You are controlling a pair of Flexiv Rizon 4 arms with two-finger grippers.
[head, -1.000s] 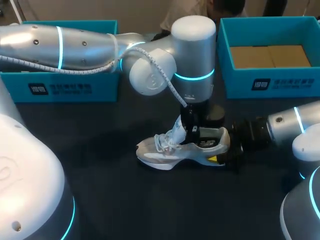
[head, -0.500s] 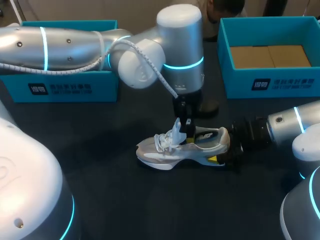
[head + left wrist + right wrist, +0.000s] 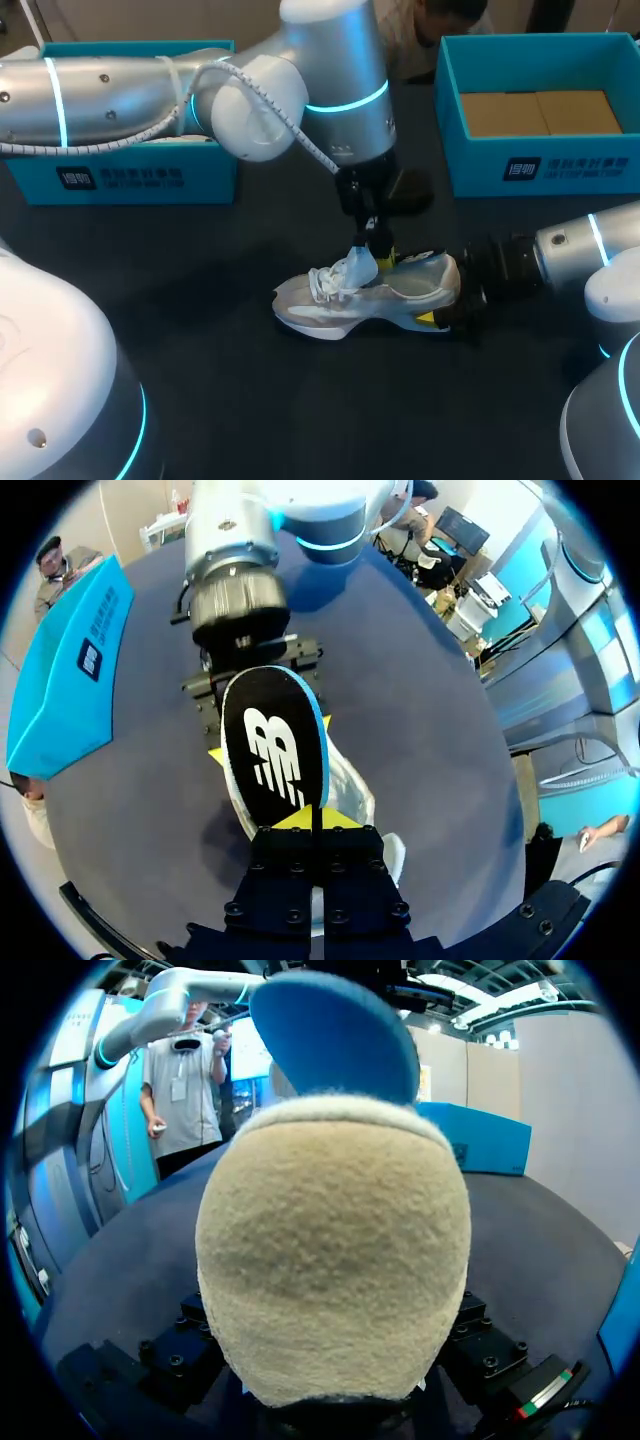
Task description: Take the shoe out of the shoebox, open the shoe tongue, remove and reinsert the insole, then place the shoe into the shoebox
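The right pincer (image 3: pixel 447 312), at 3 o'clock of the white mesh running shoe (image 3: pixel 330 300), clamps its heel as an anchor. The left pincer (image 3: pixel 312 825) grips the black blue-edged foam insole (image 3: pixel 275 745), probably to pull it out.

Left arm (image 3: pixel 330 90) over shoe (image 3: pixel 330 305), right end effector (image 3: pixel 447 300) at heel, toe side free, boxes (image 3: pixel 560 165) behind

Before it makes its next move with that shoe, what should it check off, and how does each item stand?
1. Left pincer pinching the insole: ok.
2. Right pincer steadying the shoe at its heel: ok.
3. Tongue lifted out of the way: ok.
4. Insole fully free of the shoe: not yet.
5. Shoebox open for the return: ok.
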